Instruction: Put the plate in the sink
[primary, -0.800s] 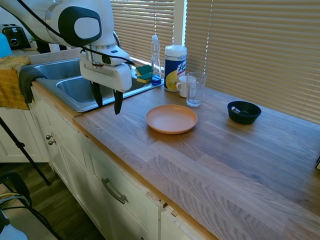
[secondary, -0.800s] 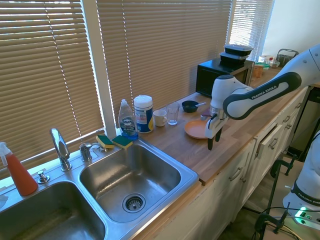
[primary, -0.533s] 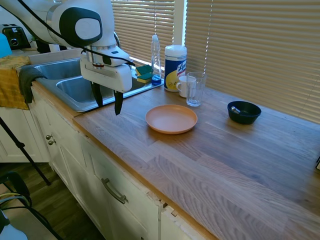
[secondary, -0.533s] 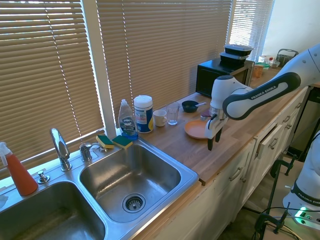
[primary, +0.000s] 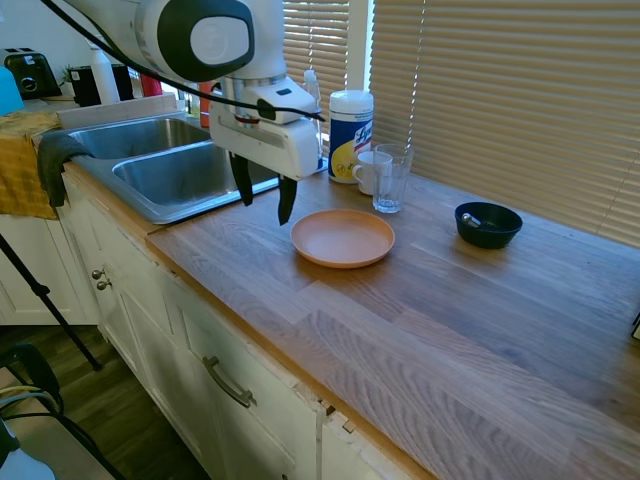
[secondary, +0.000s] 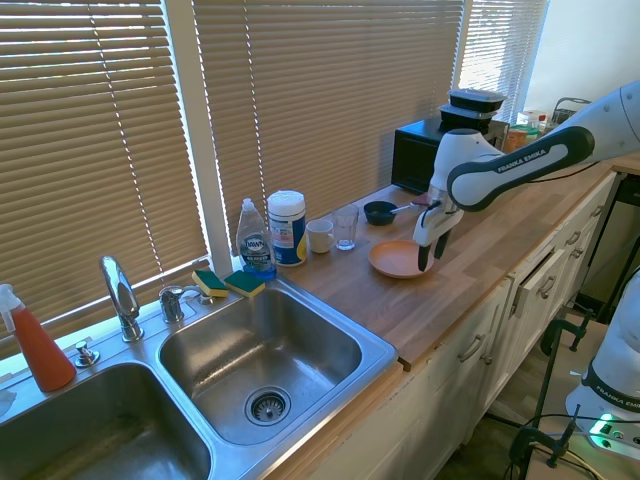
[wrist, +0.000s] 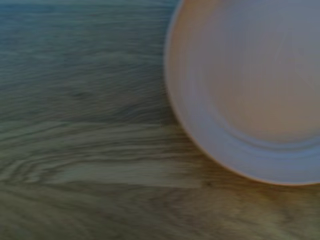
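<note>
Beside the plate (primary: 342, 237), claw (primary: 264, 195) spread and empty, glass (primary: 390, 178), mug (primary: 369, 171) and blue bowl (primary: 487, 224) behind.

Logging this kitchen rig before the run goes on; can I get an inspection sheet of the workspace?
Surface: wooden countertop, dry.
Job's things: peach plate flat on the countertop, untouched; sink basin holds nothing.
Clutter: blue bowl, glass, white mug, wipes canister, dish soap bottle, sponges, red spray bottle.
Grippers: gripper open, hanging above the countertop beside the plate's rim.
Cables: nothing seen on the countertop.
Surroundings: blinds, microwave.
</note>
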